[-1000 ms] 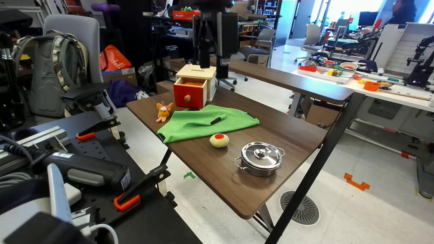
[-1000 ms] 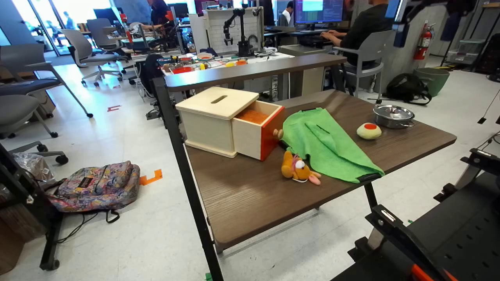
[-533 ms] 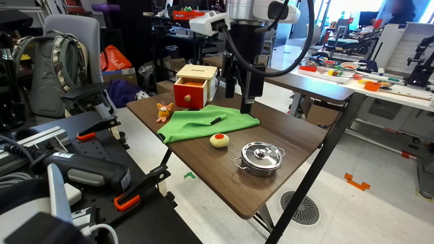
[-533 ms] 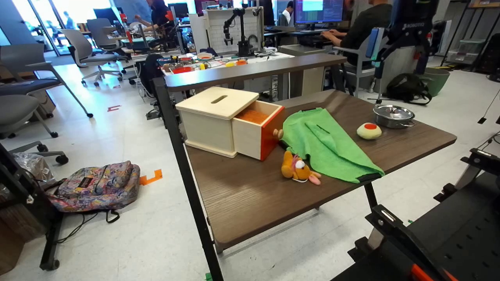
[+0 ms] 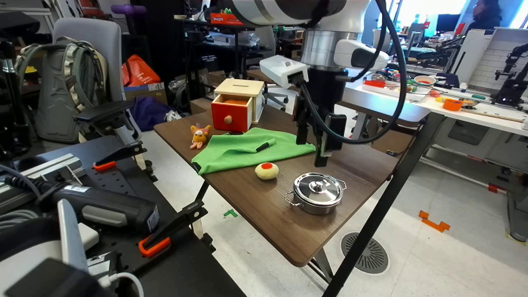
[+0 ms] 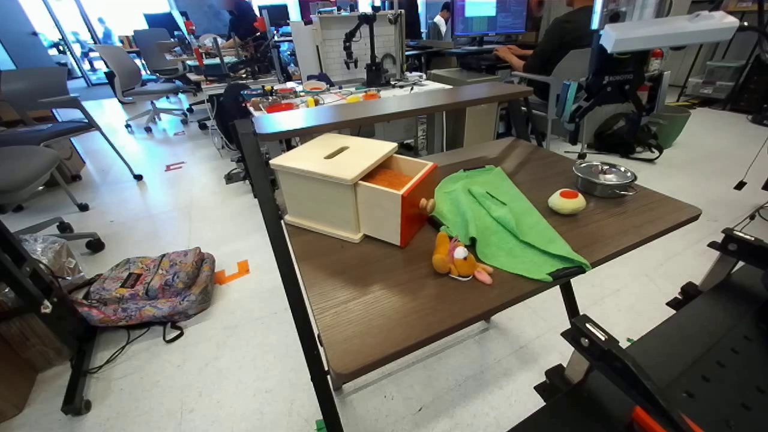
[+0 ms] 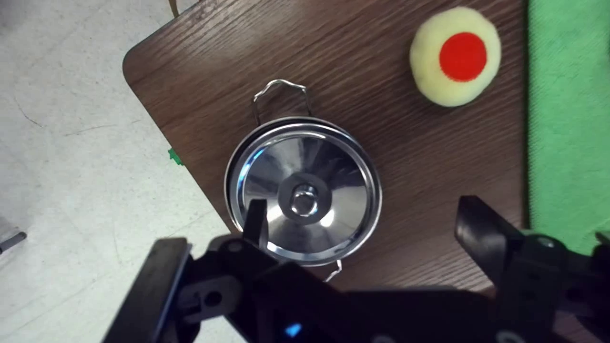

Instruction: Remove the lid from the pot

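- One gripper (image 7: 363, 209) hung above the table (image 5: 255, 206); its fingertips (image 7: 257, 221) were spread wide and held nothing.
- Target location: the lid (image 7: 305, 190) sat on the pot (image 5: 317, 208), near a rounded corner of the table; removal was not yet done.
- Governing relation: the knob (image 7: 304, 201) lay lower than the gripper; in the wrist view it appeared between the fingertips, nearer the one on that view's left, so the middle of the gap stood off toward the green cloth (image 5: 247, 154); the true height and offset could not be read.
- Orientation: the lid was round and offered no long axis; the pot's wire handles (image 7: 280, 81) lay roughly crosswise to the line joining the fingertips, and so were judged unlikely to foul them.
- Arm selection: the rig had a single arm (image 5: 348, 20); no choice of nearer arm arose.
- Next action, as judged: the gripper needed centring over the knob, then a straight descent; an off-centre approach risked a fingertip landing on the lid, and the polished knob would probably slip in a shallow grip.
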Motion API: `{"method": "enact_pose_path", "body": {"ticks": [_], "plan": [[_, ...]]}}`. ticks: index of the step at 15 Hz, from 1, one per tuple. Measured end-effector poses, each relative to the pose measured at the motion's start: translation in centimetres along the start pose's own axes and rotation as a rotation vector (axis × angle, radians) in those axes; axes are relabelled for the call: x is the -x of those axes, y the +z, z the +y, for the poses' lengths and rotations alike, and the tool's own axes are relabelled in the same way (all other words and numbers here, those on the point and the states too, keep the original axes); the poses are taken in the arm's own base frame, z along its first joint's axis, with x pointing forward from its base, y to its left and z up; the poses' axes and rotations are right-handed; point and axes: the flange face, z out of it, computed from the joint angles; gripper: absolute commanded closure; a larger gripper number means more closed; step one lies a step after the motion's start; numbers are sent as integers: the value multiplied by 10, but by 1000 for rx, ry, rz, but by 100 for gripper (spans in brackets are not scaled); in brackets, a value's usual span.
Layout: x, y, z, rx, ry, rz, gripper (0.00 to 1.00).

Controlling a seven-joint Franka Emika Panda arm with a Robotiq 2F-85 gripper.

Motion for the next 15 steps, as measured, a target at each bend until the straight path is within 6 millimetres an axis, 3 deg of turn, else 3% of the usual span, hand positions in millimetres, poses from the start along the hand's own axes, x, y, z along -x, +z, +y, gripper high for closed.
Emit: {"method": "enact_pose_path", "body": {"ticks": [4, 9, 10, 11, 15], "plan": [[-9, 24, 15, 29, 23, -18, 0], [-9, 41, 17, 41, 24, -38, 0], [-9, 43, 17, 43, 24, -40, 25], [-10, 45, 17, 44, 24, -42, 28], [-14, 50, 18, 48, 26, -40, 59]]}}
